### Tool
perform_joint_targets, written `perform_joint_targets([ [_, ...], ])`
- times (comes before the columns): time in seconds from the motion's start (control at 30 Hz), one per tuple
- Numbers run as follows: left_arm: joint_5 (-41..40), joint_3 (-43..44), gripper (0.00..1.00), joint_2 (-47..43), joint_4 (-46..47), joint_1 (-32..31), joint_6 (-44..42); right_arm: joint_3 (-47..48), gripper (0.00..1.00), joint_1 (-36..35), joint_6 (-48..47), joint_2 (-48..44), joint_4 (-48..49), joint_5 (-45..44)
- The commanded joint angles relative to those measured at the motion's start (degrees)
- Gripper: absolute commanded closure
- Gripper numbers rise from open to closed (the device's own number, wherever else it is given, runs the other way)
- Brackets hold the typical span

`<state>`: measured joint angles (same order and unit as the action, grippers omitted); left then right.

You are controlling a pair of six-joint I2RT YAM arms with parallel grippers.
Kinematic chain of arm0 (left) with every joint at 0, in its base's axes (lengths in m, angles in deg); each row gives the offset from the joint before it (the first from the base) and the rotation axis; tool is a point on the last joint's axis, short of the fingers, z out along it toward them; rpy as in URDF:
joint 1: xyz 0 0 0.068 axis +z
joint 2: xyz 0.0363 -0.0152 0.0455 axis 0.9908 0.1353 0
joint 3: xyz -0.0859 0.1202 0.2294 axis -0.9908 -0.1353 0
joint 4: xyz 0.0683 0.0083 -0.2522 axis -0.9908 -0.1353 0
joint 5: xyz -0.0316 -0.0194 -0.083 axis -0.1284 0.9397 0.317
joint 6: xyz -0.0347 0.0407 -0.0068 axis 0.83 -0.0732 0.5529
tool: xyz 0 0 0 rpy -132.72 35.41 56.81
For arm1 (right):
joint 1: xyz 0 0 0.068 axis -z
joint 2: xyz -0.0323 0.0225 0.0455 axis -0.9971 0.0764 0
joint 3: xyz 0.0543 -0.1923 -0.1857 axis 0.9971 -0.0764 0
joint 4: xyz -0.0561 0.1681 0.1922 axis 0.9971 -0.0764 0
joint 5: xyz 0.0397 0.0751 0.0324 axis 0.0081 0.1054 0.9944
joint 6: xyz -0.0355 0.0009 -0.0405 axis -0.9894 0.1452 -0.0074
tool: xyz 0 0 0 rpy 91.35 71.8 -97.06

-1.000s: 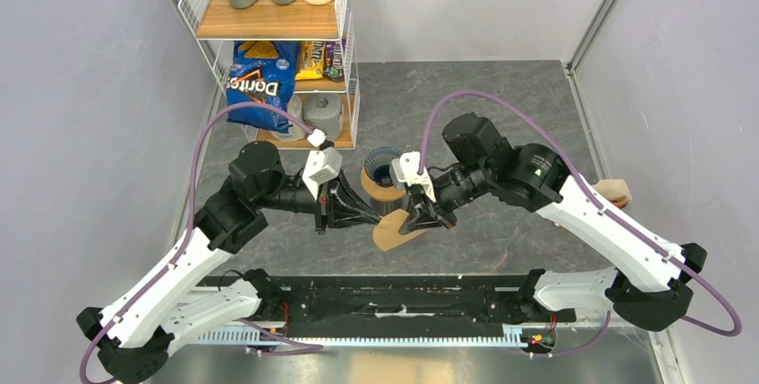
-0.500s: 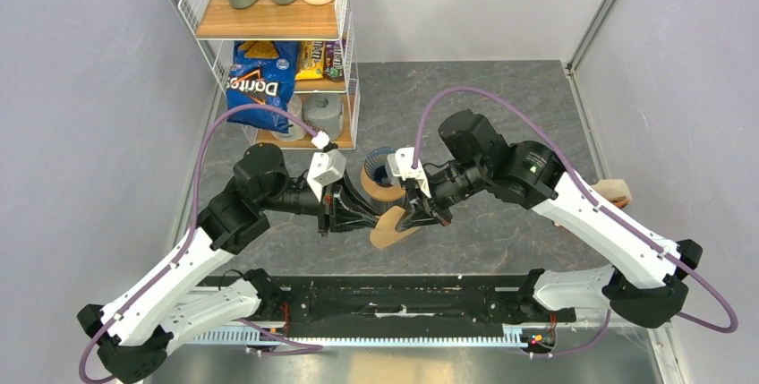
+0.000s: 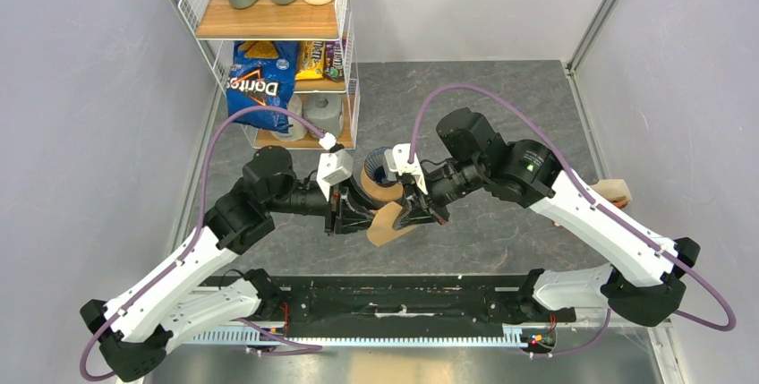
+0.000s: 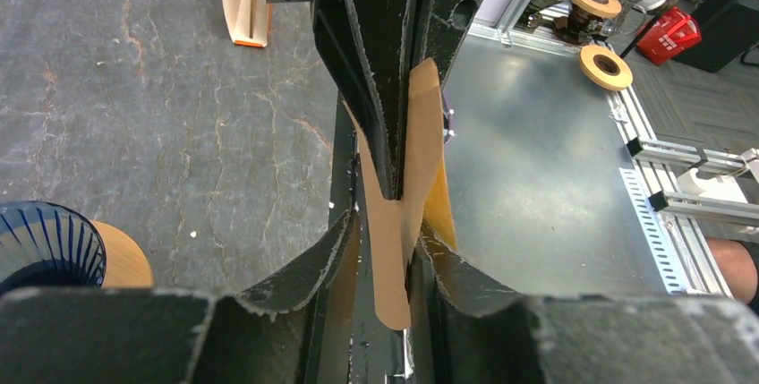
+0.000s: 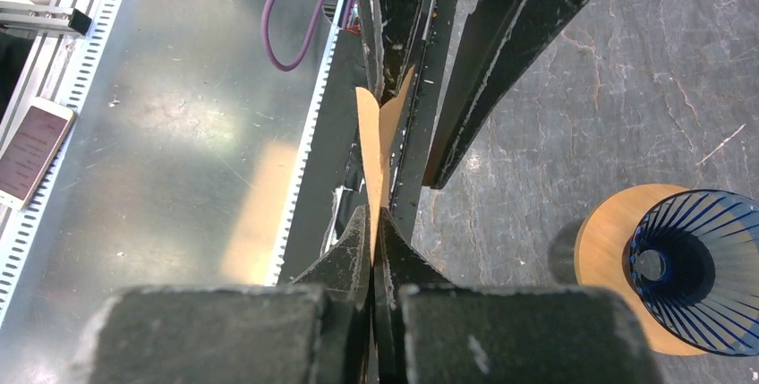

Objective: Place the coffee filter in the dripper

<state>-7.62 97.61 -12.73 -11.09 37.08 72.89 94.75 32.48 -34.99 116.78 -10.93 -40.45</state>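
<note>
- My right claw point(image 3: 409, 213) is closed tight on the coffee filter point(image 3: 386, 228). In the right wrist view its two fingers meet on the paper with no gap, and the sheet stands on edge above them.
- My left claw point(image 4: 387, 254) is narrowly parted. In the left wrist view its fingers point(image 4: 327, 263) stand either side of the light-brown paper, which hangs in the gap. I cannot tell whether either pad touches it.
- The two claws face each other tip to tip, left from the left and right from the right, with the filter as the one thing between them.
- The filter is up off the desk point(image 3: 501, 106), over its middle and a little toward the near edge. Its broad rounded end hangs down toward the near edge below both claws.
- The filter is partly spread at the mouth, not fully opened into a cone.
- The dripper point(image 5: 694, 268) is on the desk just beyond the claws, on the far side of the filter and near it but not touching. Its dark blue ribbed inside shows in both wrist views, and no paper is in it.
- A tan wooden ring point(image 5: 609, 245) is right against the dripper on the side nearer my claws. I cannot tell whether the cone sits in it or only leans on it.
- A wire rack point(image 3: 268, 44) stands at the far left corner of the desk, holding tins, snack bags and grey rolls.
- An orange-and-white holder point(image 3: 614, 192) sits at the right edge of the desk, well apart from the filter.
</note>
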Motion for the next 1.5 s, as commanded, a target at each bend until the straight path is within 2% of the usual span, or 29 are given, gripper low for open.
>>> perform_joint_targets([
  [0.0,-0.2,-1.34,0.66,-0.24,3.76,-0.56,2.74,1.84,1.0,-0.29,1.97,-0.05,3.56,0.22],
  [0.27,1.72,-3.54,0.68,-0.53,9.04,-0.73,6.39,1.54,1.0,-0.34,3.43,-0.26,5.25,0.32],
  [0.47,2.31,-4.49,0.84,-1.07,11.16,-0.73,7.87,1.41,1.0,-0.29,4.21,-0.44,5.69,0.32],
  [0.53,0.98,-4.33,0.97,-1.11,10.75,-0.73,8.1,1.52,1.0,-0.24,4.34,-0.64,5.64,0.32],
  [0.57,0.59,-4.16,0.98,-1.13,10.41,-0.69,8.37,1.52,1.0,-0.25,4.39,-0.81,5.6,0.11],
  [0.6,0.61,-4.12,0.98,-1.1,10.19,-0.65,8.5,1.51,0.97,-0.16,4.4,-0.99,5.44,-0.13],
  [0.7,-0.31,-4.1,0.98,-1.61,9.4,-0.2,9.66,1.13,0.64,0.4,4.52,-1.87,4.54,-2.09],
  [0.73,-0.91,-4.14,0.98,-1.91,8.85,0.39,10.13,0.83,0.56,0.84,4.36,-2.45,4.19,-2.73],
  [0.83,-0.73,-4.8,0.98,-2.67,9.49,2.14,11.73,-0.58,0.4,1.55,1.81,-3.98,2.21,-3.88],
  [0.93,-0.22,-5.52,0.98,-2.5,12.64,2.86,16.92,-2.44,0.2,1.55,-0.24,-4.83,1.84,-5.17],
  [1.0,-0.14,-5.65,0.98,-1.78,14.64,3.38,20.46,-2.85,0.15,1.55,-2.09,-4.84,1.38,-5.59],
  [1.27,-2.36,-5.72,0.98,0.4,18.52,5.43,31.33,-4.85,0.11,-0.13,-9.36,-5.63,2.22,-14.7],
  [1.33,-3.6,-5.81,0.98,0.81,18.41,5.85,33.06,-4.89,0.14,-0.86,-11.01,-5.48,1.86,-16.24],
  [1.47,-5.84,-5.24,0.98,1.19,16.39,5.86,31.35,-4.09,0.26,-1.47,-11.04,-4.81,1.73,-15.92],
])
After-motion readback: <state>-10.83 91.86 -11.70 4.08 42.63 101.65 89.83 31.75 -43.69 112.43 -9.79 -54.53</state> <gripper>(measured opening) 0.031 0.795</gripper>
